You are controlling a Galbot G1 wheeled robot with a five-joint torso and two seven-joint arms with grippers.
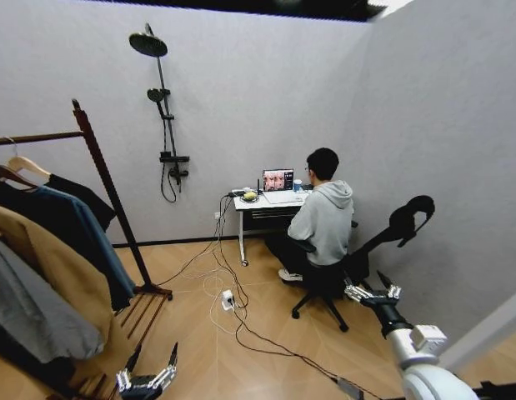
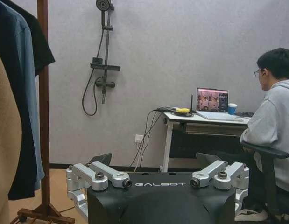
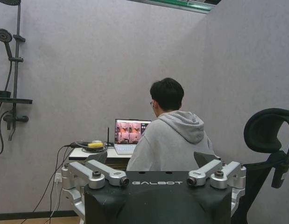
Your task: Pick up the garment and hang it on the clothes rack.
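The garment (image 1: 81, 198), a black top on a pale wooden hanger (image 1: 26, 165), hangs from the bar of the clothes rack (image 1: 107, 187) at the left, beside a blue coat (image 1: 82, 237) and a tan coat (image 1: 49, 267). The left wrist view shows the garment's sleeve (image 2: 41, 44) against the rack's post (image 2: 43, 130). My left gripper (image 1: 153, 358) is low near the rack's foot, open and holding nothing (image 2: 153, 161). On the right, my right gripper (image 1: 366, 283) is open too and points toward the desk (image 3: 151, 158).
A person (image 1: 324, 221) sits on an office chair (image 1: 399, 229) at a white desk (image 1: 262, 202) with a laptop. Cables and a power strip (image 1: 227, 300) lie on the wood floor. A shower fixture (image 1: 162, 108) hangs on the back wall. A grey wall closes the right side.
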